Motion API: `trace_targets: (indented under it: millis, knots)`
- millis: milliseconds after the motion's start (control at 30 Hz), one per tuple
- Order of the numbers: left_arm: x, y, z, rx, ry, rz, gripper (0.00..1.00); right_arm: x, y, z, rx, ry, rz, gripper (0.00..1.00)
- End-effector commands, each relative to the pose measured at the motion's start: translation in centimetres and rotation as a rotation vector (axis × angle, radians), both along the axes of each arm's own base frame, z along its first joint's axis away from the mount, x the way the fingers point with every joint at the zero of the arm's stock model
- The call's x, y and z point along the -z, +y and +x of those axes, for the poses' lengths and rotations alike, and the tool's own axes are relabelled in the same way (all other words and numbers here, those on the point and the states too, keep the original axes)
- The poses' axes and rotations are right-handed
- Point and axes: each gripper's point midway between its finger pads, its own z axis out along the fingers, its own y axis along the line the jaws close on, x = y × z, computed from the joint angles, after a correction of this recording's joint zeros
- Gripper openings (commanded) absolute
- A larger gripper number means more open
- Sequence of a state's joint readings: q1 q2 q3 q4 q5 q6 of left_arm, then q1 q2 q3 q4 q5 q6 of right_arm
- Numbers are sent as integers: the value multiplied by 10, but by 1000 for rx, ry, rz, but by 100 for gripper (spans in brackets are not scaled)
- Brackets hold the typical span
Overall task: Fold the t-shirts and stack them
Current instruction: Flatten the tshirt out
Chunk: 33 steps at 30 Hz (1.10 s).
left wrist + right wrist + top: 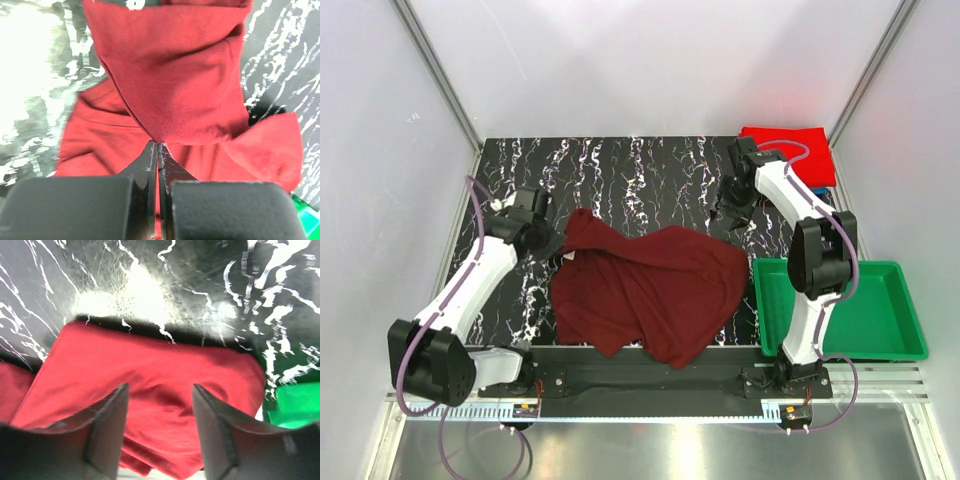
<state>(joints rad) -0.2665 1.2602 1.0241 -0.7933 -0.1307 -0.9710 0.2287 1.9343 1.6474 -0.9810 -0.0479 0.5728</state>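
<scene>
One green tray [880,315] lies beside the maroon shirt [650,285].

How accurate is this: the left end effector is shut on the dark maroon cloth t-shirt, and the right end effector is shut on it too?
One part is wrong. The left end effector is shut on the dark maroon cloth t-shirt, but the right end effector is open; the right wrist view shows it spread above the cloth.
</scene>
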Motion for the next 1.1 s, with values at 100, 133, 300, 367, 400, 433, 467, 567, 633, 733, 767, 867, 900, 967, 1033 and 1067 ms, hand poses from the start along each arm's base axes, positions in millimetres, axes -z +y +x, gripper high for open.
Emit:
trace_targets:
  millis: [100, 133, 300, 367, 400, 433, 467, 567, 633, 733, 767, 867, 900, 967, 1033, 1067]
  knots:
    - [-19, 44, -3, -24, -28, 133, 0, 15, 30, 14, -135, 37, 114, 65]
    - [-19, 44, -3, -21, -26, 134, 0, 18, 31, 15, -134, 45, 116, 65]
    - [-3, 40, -12, -22, 22, 98, 0, 32, 55, 11, -219, 56, 206, 66]
    - [6, 37, -19, -19, 42, 82, 0, 35, 79, 7, -334, 34, 272, 66]
    - [7, 37, -19, -20, 44, 81, 0, 39, 85, 4, -414, 25, 282, 66]
    - [7, 37, -18, -20, 44, 81, 0, 40, 91, 3, -456, 16, 293, 66]
    - [7, 38, -17, -22, 46, 88, 0, 41, 95, 2, -487, 14, 296, 67]
    - [6, 40, -10, -23, 46, 104, 0, 55, 92, 4, -481, 37, 262, 67]
    - [6, 40, -7, -24, 50, 107, 0, 66, 88, 6, -490, 40, 233, 67]
    - [6, 37, 1, -22, 44, 95, 0, 75, 88, 5, -523, 56, 231, 66]
    - [6, 37, 3, -22, 43, 95, 0, 77, 89, 5, -532, 56, 240, 66]
    - [6, 36, 10, -28, 42, 97, 0, 81, 91, 5, -552, 55, 250, 63]
    - [7, 36, 12, -30, 45, 98, 0, 83, 91, 5, -556, 57, 246, 61]
    - [9, 36, 14, -30, 46, 98, 0, 83, 89, 11, -552, 48, 230, 58]
    - [12, 35, 19, -32, 52, 100, 0, 82, 89, 22, -545, 30, 208, 51]
    - [12, 35, 20, -32, 57, 101, 0, 78, 92, 26, -550, 15, 209, 51]
